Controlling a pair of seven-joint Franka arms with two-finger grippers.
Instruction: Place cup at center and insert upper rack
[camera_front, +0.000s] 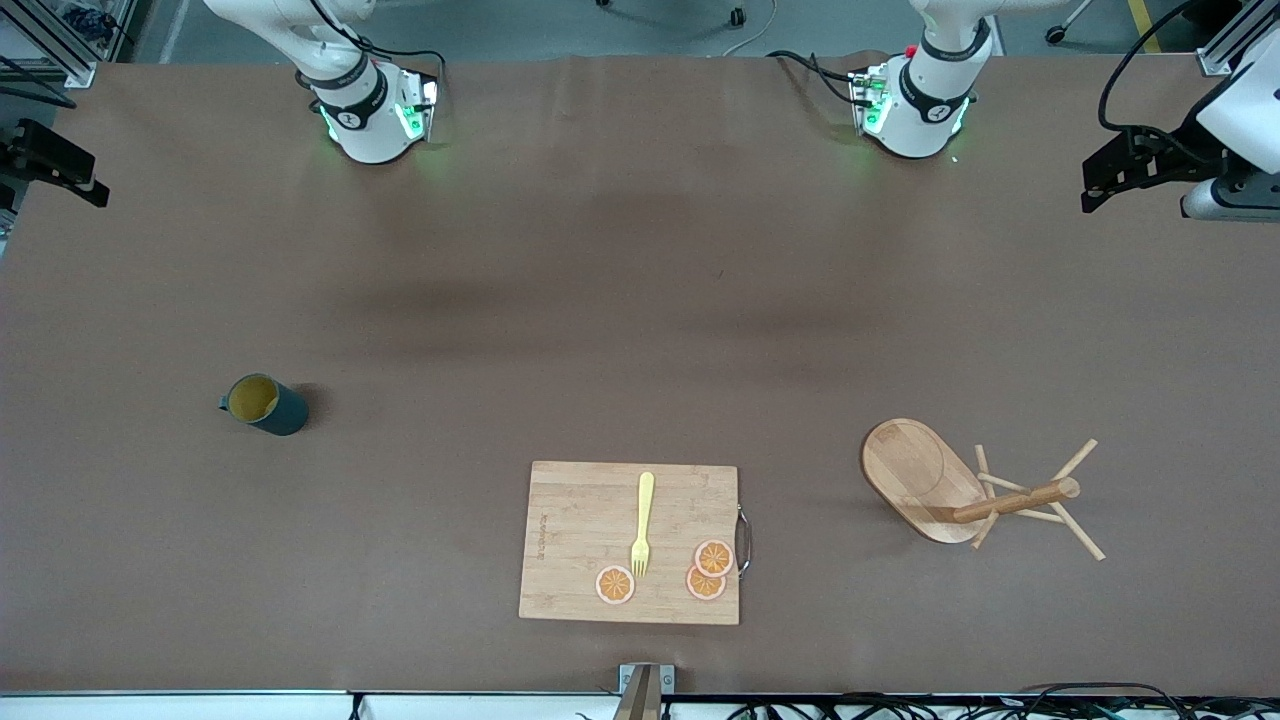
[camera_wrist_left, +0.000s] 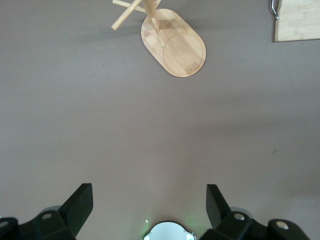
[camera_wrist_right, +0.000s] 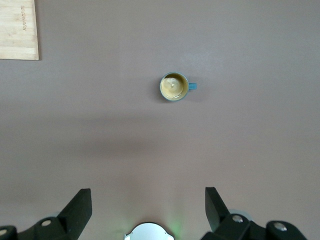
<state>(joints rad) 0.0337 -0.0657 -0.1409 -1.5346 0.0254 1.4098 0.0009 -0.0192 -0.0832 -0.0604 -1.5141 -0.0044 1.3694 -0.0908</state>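
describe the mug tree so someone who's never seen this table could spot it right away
On the brown table, look toward the left arm's end, beside the bamboo board that carries a fork and orange slices. The mug tree stands there alone: a light wooden oval base with a pole near one end. Its thin angled pegs set it apart from the flat rectangular board.

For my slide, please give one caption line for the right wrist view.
Open right gripper high over the bare table, looking down on the upright cup.
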